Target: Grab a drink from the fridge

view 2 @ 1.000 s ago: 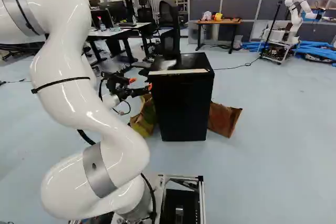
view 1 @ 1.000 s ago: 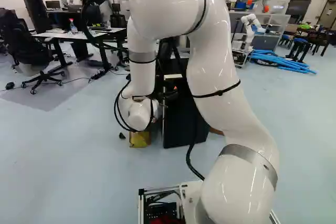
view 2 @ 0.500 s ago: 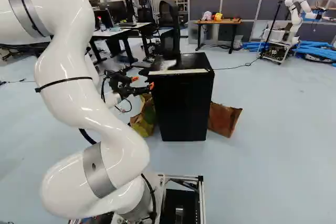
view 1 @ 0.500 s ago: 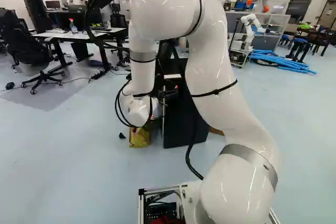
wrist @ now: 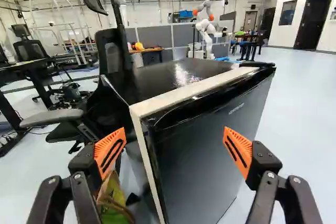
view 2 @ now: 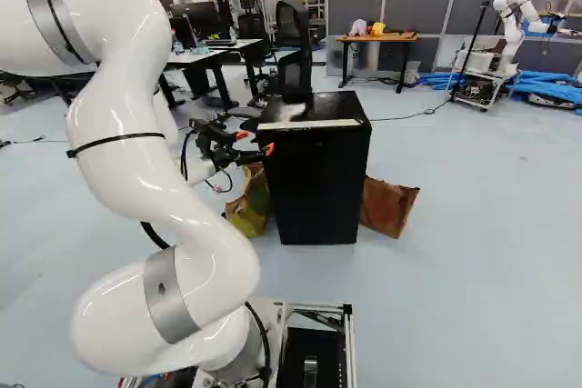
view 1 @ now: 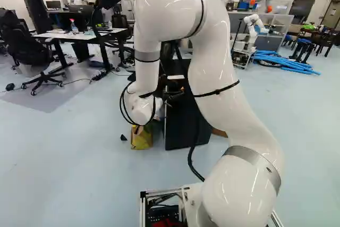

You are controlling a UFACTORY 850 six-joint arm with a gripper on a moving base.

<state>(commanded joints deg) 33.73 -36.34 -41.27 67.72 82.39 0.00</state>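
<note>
gripper [view 2: 255,142] jaws open, left of fridge [view 2: 318,188] | pale floor [view 2: 455,224] | yellow bag [view 2: 247,211] left, brown bag [view 2: 388,208] right | desk [view 2: 195,56] far left | another robot [view 2: 512,34] far right

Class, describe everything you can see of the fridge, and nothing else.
The fridge is a low, upright black box on the pale floor. Its top is flat and glossy; its door looks smooth and shut, with small print near the upper edge. A pale strip runs behind the door along the top and down one side. The open gripper is at that side's front corner; whether it touches cannot be told.
</note>
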